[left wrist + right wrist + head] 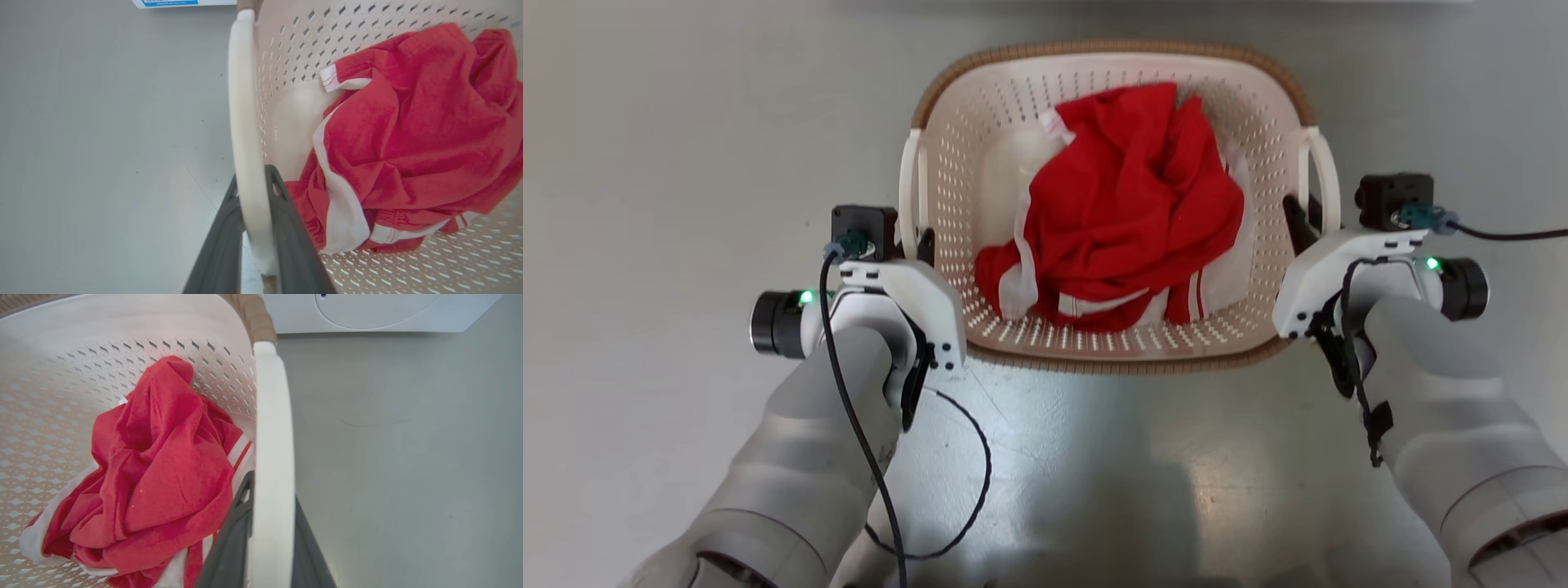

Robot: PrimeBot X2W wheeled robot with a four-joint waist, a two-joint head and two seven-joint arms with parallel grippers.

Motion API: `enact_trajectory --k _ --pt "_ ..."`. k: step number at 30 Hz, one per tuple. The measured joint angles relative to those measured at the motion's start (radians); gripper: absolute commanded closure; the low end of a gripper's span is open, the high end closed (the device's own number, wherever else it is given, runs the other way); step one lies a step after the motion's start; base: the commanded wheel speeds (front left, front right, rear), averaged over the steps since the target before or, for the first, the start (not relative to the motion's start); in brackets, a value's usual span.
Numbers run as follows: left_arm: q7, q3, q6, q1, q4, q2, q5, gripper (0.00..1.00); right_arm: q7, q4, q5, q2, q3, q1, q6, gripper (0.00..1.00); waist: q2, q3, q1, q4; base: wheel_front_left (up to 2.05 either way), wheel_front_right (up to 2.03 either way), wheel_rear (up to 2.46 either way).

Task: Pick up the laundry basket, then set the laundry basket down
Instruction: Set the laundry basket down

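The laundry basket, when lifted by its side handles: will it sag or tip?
Probably stays stiff: the laundry basket looks like moulded plastic. Likely light, holding little but a crumpled red garment. With a handle gripped on each side, it should hang level, though thin loops may flex.

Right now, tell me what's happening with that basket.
The robot has both grippers on the laundry basket: the left gripper is clamped on its left loop handle, the right gripper on the right handle. A crumpled red-and-white garment lies inside. Whether the basket is off the floor yet is unclear.
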Motion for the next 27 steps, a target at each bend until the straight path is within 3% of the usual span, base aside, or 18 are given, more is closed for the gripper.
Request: enact_trajectory --k 9,27 --pt "0.000 0.052 0.015 -0.038 -0.037 0.003 0.060 1.00 -0.013 -0.002 -0.137 0.001 -0.125 -0.044 0.000 1.00 0.0000 0.067 0.0000 0.012 0.00 0.00 0.00" --pt "0.000 0.149 0.016 -0.056 -0.067 0.004 0.186 1.00 -0.037 -0.002 -0.171 0.000 -0.148 -0.076 0.000 1.00 0.0000 0.106 0.0000 0.021 0.00 0.00 0.00"
